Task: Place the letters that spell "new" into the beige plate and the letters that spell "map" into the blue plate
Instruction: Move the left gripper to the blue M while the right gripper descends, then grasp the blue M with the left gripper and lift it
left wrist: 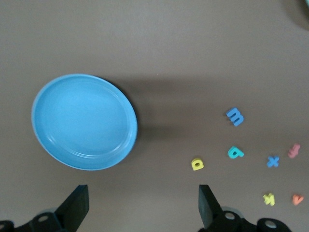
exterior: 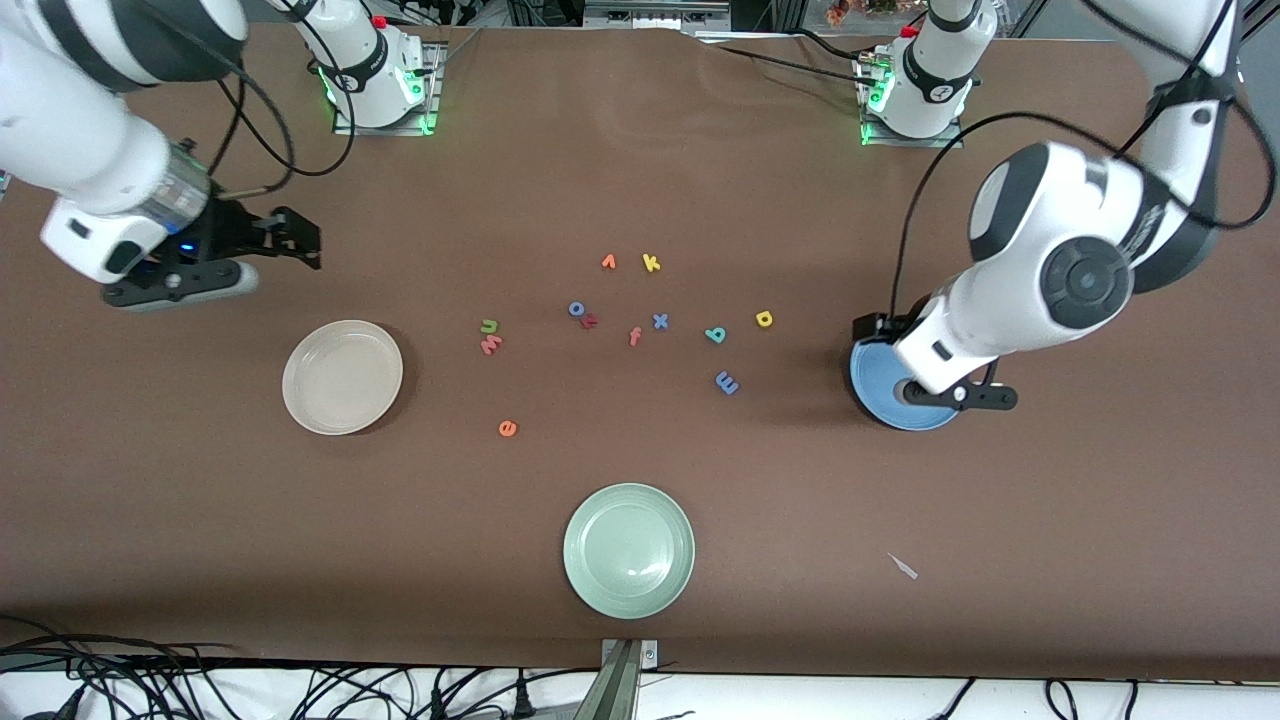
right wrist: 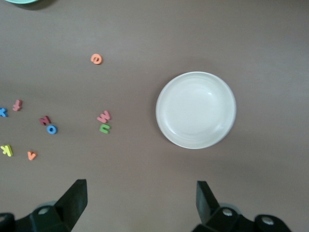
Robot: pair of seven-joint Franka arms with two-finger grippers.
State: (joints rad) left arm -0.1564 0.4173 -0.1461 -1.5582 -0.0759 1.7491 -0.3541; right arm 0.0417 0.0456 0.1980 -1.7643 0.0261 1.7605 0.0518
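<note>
- The left tool (left wrist: 140, 205) hangs over the table beside the blue plate (exterior: 872, 385), fingers spread wide, holding nothing.
- The right tool (right wrist: 139, 203) hangs over the table near the beige plate (exterior: 342, 377), fingers equally wide apart and empty.
- Both plates hold nothing; the beige plate lies toward the right arm's end, the blue plate toward the left arm's end.
- The green "n" (exterior: 489, 325) touches the salmon "w" (exterior: 491, 344); the orange "e" (exterior: 507, 428) lies nearer the front camera.
- The blue "m" (exterior: 727, 382), teal "a" (exterior: 715, 334) and yellow "p" (exterior: 764, 318) lie toward the blue plate.
- A pale green plate (exterior: 628, 549) sits nearest the front camera.
</note>
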